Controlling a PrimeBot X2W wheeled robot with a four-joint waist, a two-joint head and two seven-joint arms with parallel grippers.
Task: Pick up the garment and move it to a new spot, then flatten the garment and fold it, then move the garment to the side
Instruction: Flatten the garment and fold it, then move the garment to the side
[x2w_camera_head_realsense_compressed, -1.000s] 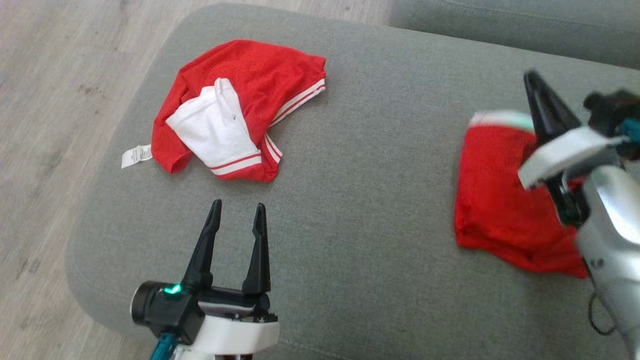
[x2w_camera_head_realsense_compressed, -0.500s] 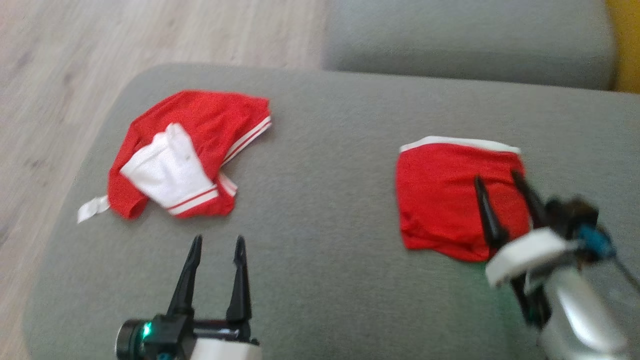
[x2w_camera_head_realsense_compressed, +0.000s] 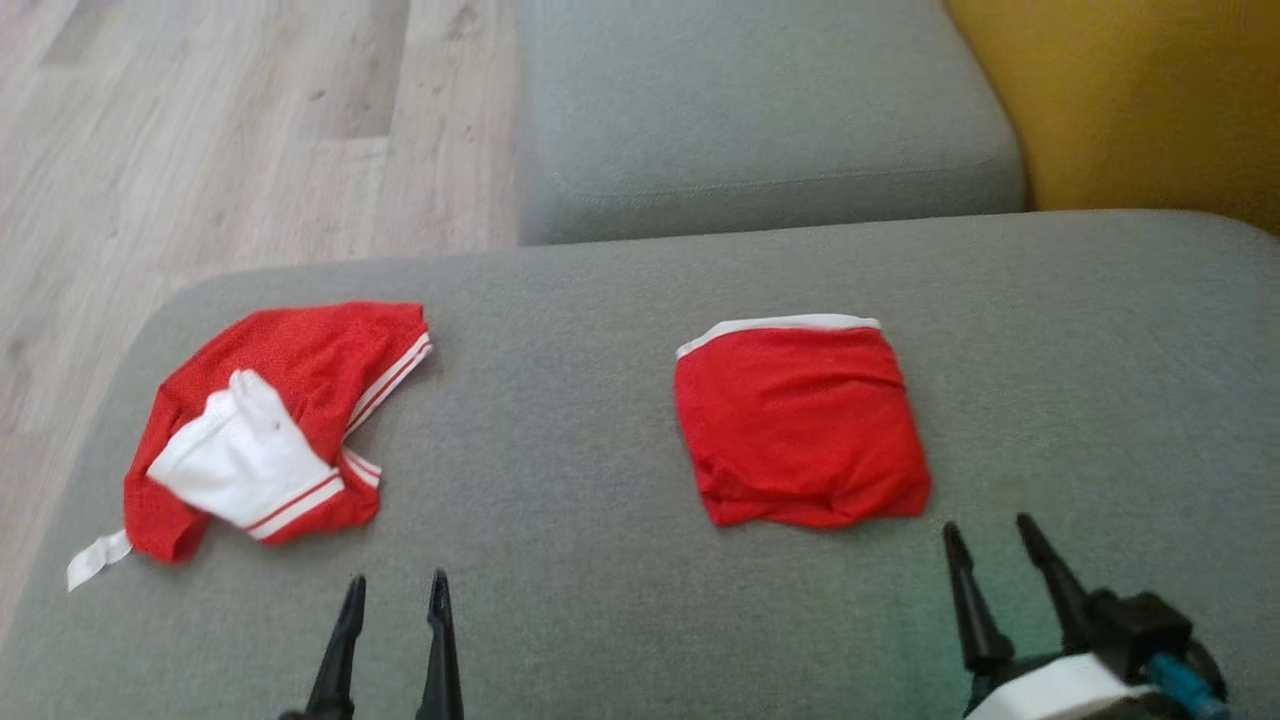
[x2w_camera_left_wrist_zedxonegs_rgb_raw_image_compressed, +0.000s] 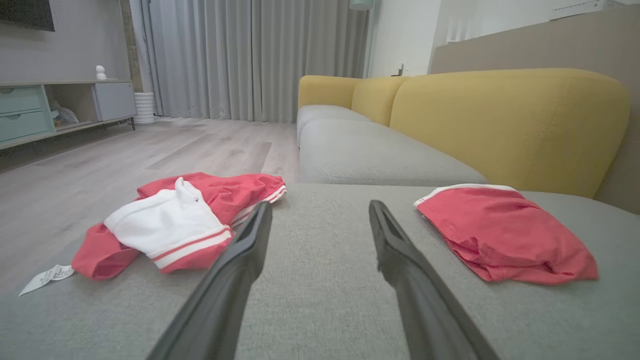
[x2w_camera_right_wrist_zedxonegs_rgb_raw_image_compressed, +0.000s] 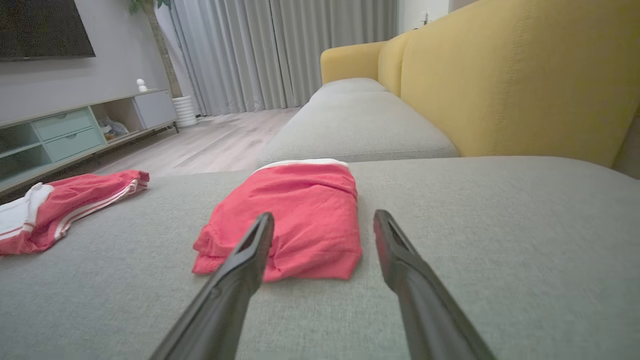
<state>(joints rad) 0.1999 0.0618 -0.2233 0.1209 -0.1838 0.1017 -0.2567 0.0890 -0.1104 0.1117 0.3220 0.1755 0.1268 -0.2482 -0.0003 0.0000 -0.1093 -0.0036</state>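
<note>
The folded red cloth garment (x2w_camera_head_realsense_compressed: 800, 430) is a plain, even red, with one narrow white band along its far edge. The crumpled red mesh garment (x2w_camera_head_realsense_compressed: 300, 360) is the same red. It has a white panel (x2w_camera_head_realsense_compressed: 235, 465) across it and hems striped white and red, and its small label (x2w_camera_head_realsense_compressed: 97, 558) is white. The woven sofa cushion (x2w_camera_head_realsense_compressed: 600, 600) under both is a flat mid grey, and the padded sofa backrest (x2w_camera_head_realsense_compressed: 1130, 100) is mustard yellow. The plank floor (x2w_camera_head_realsense_compressed: 200, 150) is pale beige-grey with darker wood grain. The pleated curtains (x2w_camera_left_wrist_zedxonegs_rgb_raw_image_compressed: 250, 55) are light grey. The low cabinet (x2w_camera_left_wrist_zedxonegs_rgb_raw_image_compressed: 20, 110) has pale green drawer fronts. The left gripper (x2w_camera_head_realsense_compressed: 397, 580) and the right gripper (x2w_camera_head_realsense_compressed: 985, 525) have black fingers.
</note>
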